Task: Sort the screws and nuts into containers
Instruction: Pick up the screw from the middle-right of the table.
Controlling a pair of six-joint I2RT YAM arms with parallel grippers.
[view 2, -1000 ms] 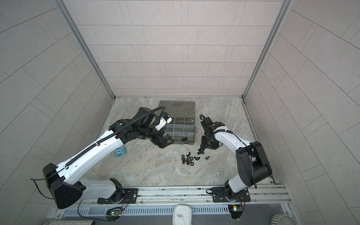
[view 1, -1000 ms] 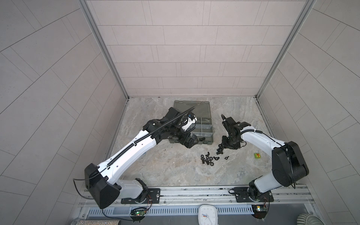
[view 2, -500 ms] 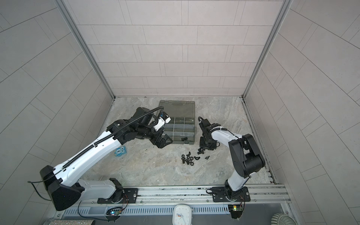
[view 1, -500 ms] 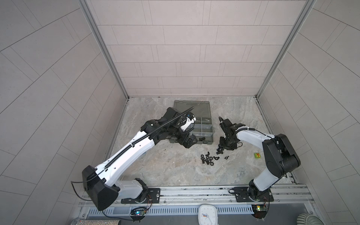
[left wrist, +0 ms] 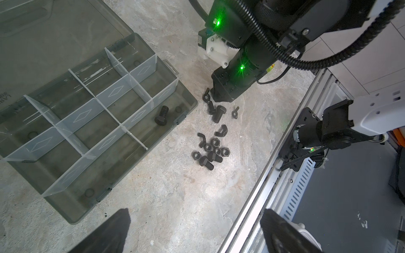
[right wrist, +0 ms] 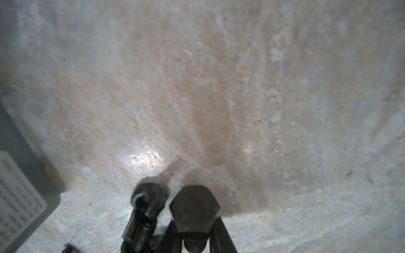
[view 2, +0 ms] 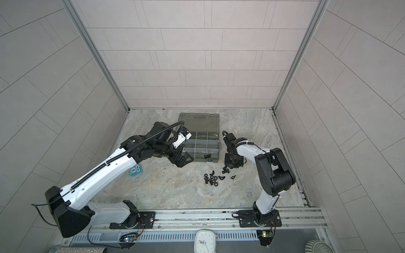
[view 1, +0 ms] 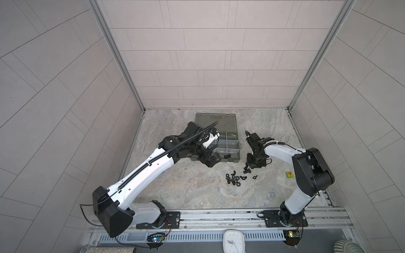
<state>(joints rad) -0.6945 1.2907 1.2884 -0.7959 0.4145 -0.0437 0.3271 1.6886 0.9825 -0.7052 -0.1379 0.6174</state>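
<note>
Two screws (right wrist: 194, 210) are crowded together at the right gripper (left wrist: 220, 98); its hold cannot be told. Both could be pinched and one dropped. The left gripper (left wrist: 196, 215) is spread wide.

we see a marbled table (view 1: 197, 192) bearing a case (view 1: 219, 119); nuts (view 1: 235, 178) and screws (left wrist: 218, 113) lie near it, a cube (view 1: 289, 174) and a toy (view 2: 135, 170) farther off.

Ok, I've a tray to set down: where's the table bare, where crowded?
Bare: the strip between the pile of screws and nuts and the front rail, and the back corner between the case and the right wall. Crowded: along the case's front, around the right gripper and left gripper.
</note>
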